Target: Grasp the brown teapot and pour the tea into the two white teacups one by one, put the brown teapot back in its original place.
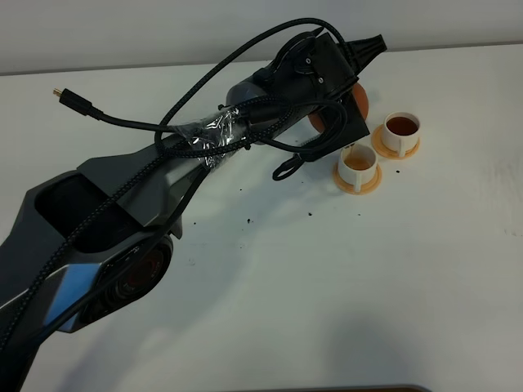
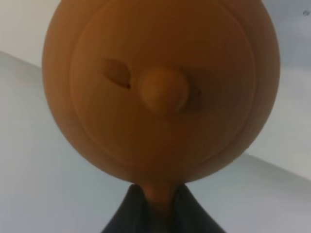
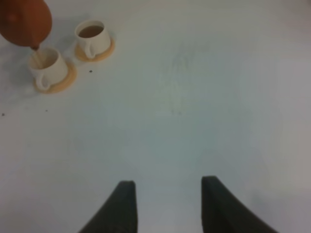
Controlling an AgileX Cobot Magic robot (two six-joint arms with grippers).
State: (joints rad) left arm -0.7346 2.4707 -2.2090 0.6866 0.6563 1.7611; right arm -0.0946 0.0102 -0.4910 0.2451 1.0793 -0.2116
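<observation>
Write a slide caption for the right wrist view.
The brown teapot pours tea into one white teacup beside the filled second teacup while the right hand hangs open above the table.

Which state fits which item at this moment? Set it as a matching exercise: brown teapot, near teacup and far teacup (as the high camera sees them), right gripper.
1 brown teapot
2 near teacup
3 far teacup
4 right gripper

a open above the table
b holds dark tea, no stream
c tilted, held aloft
d tea streaming into it

Pairs: 1-c, 2-d, 3-b, 4-a
</observation>
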